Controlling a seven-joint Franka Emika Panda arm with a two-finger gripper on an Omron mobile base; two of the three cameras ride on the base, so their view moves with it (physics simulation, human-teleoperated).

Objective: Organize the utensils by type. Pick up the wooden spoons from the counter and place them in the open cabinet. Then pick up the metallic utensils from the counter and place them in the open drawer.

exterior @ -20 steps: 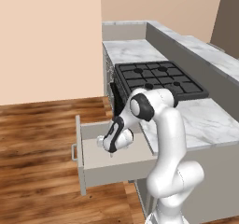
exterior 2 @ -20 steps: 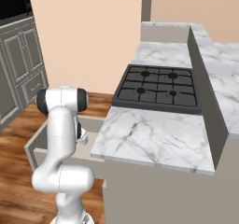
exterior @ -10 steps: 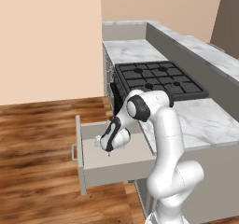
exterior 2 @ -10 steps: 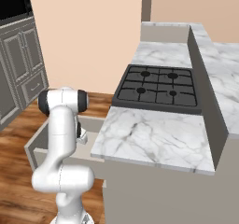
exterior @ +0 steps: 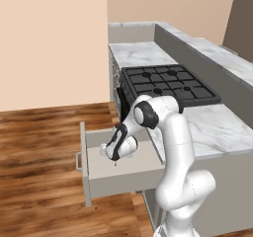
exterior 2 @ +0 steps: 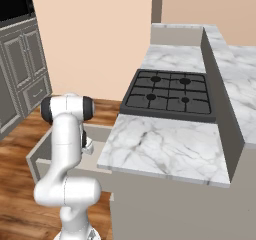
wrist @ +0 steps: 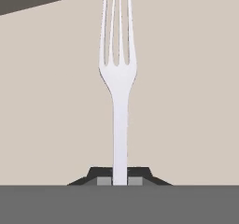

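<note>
Fork point(wrist: 119, 87), pale silver, pinched by its handle between the two dark fingertips point(wrist: 104, 174) at the bottom of the hand view. Stands straight out from the gripper point(wrist: 120, 181), handle running up the middle, four tines at the far end. Tine tips close to the dark band where the beige drawer floor point(wrist: 56, 101) meets its wall.

Gripper point(exterior: 114, 158) down inside the open drawer point(exterior: 123, 174) in the left base view, pointed at the floor of the box. Hard to make out the fork there: a thin dark sliver below the hand, too small to be sure of. Drawer pulled well out from under the counter point(exterior: 217, 127), small bar handle point(exterior: 77, 161) on its flat front. Black gas hob point(exterior: 168, 83) set into the marble just behind. In the right base view, arm bent over the drawer point(exterior 2: 37, 154), hand mostly hidden behind its own white links.
</note>
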